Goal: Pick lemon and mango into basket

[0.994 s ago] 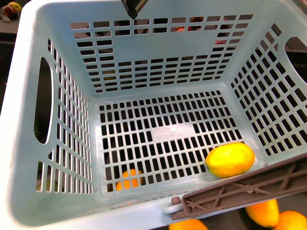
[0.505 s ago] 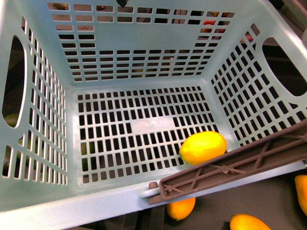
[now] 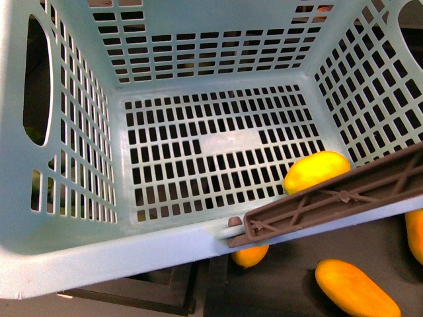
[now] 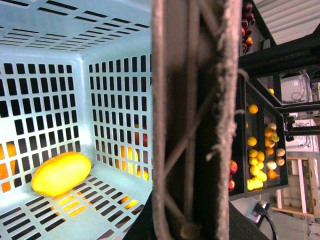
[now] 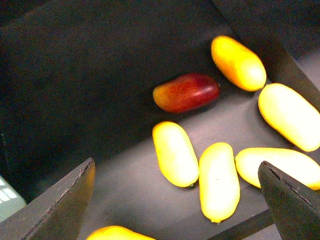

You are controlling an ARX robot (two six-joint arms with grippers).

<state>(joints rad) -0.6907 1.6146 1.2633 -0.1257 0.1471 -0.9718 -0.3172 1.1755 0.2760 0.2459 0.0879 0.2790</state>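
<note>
The turquoise basket point(image 3: 66, 257) fills the front view, seen from above. The lemon point(image 3: 316, 170) lies on its slotted floor at the near right corner, partly behind the brown-grey handle point(image 3: 330, 201). In the left wrist view the lemon point(image 4: 61, 172) shows inside the basket point(image 4: 110, 35), and my left gripper point(image 4: 190, 230) is shut on the handle point(image 4: 195, 120). My right gripper point(image 5: 177, 200) is open above several yellow mangoes; one mango point(image 5: 218, 180) lies between the fingers point(image 5: 70, 200). Other mangoes point(image 3: 355, 287) lie on the dark surface below the basket.
A red mango point(image 5: 186, 92) lies among the yellow ones on a dark tray point(image 5: 90, 75). A fruit point(image 3: 249, 255) sits just under the basket's near rim. Shelves of mixed fruit point(image 4: 260, 160) stand beyond the basket in the left wrist view.
The basket has shifted across the front view, left and then back right, and its near rim now sits higher in the frame. The lemon has stayed in the near right corner by the handle.
</note>
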